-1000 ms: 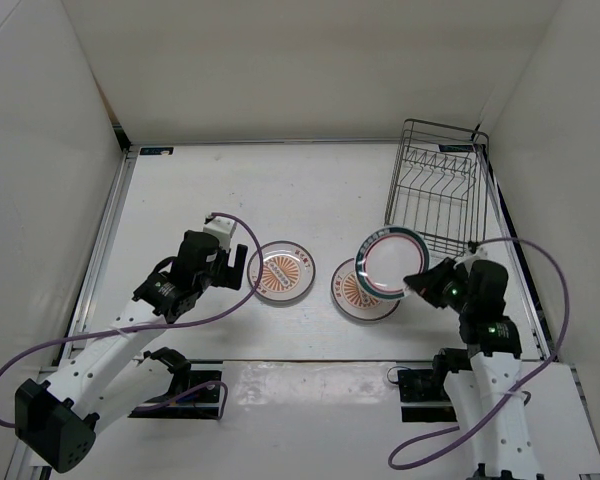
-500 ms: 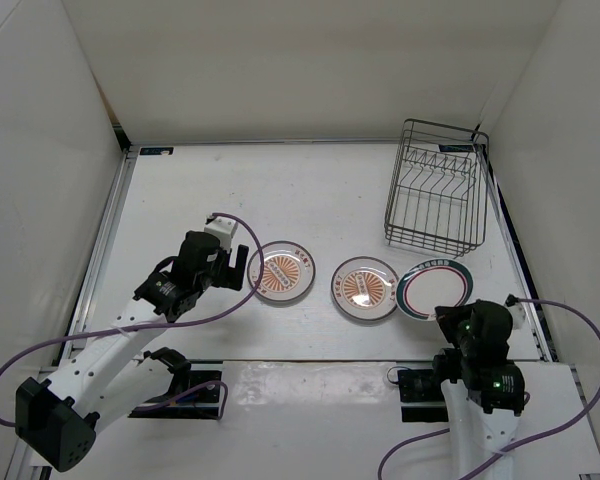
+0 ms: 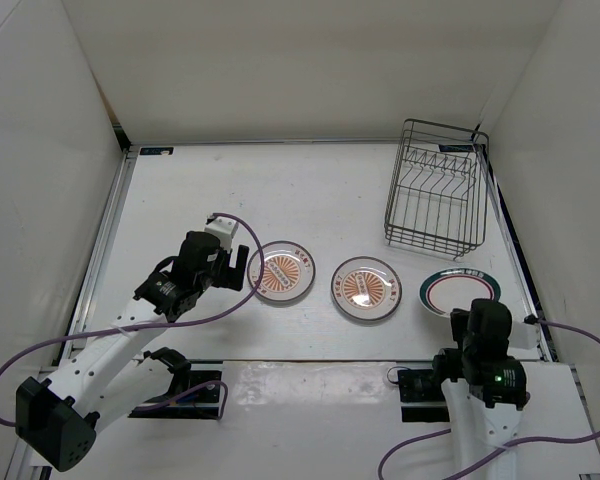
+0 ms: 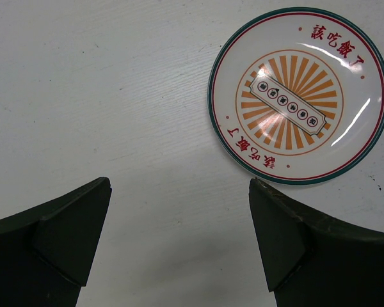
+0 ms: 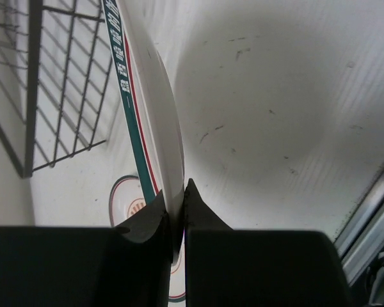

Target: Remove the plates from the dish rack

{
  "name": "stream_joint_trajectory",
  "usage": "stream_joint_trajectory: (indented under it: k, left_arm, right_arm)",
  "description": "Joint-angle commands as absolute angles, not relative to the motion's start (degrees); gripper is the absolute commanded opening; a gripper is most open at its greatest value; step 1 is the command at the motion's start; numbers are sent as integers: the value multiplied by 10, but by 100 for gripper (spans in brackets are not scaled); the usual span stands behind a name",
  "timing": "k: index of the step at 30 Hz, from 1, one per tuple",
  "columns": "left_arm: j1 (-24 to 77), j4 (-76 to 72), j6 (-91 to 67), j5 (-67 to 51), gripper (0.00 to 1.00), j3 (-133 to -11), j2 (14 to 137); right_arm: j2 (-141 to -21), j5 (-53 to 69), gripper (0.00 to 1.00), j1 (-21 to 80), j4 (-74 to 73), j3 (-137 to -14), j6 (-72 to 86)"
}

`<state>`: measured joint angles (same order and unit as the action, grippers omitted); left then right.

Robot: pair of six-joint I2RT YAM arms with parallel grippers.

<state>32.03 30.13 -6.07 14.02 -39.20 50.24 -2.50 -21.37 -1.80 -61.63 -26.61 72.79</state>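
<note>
The black wire dish rack [image 3: 435,185] stands at the back right with no plates in it; it also shows in the right wrist view [image 5: 57,83]. Two orange sunburst plates lie flat on the table, one on the left [image 3: 282,271] and one in the middle [image 3: 366,289]. My right gripper [image 3: 468,314] is shut on the near rim of the green-ringed plate [image 3: 460,291], held low just right of the middle plate. In the right wrist view the plate [image 5: 150,109] is edge-on between the fingers [image 5: 179,192]. My left gripper [image 3: 242,268] is open and empty beside the left plate [image 4: 299,94]; the left wrist view shows its fingers [image 4: 179,185] over bare table.
White walls close in the table on the left, back and right. A metal rail [image 3: 510,240] runs along the right edge next to the rack. Purple cables loop from both arms near the front edge.
My right arm has drawn back toward the near edge, carrying the green-ringed plate from tilted above the middle plate to low on its right. The left arm has not moved.
</note>
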Motion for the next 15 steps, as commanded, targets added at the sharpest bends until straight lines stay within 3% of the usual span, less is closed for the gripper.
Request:
stream_joint_trajectory:
  k: [1,12,15]
  left_arm:
    - [322,304,-65,133,100,-413,496]
    - [322,306,-64,140,100,-414,497]
    - [322,305,-62,144,100,-415,496]
  right_arm:
    - [-65,-283,0,-18,-771,-294,730]
    - [-170,-200,0,-17,-777,-315,731]
    - [-165,-157,5,-18,-763,-292,739]
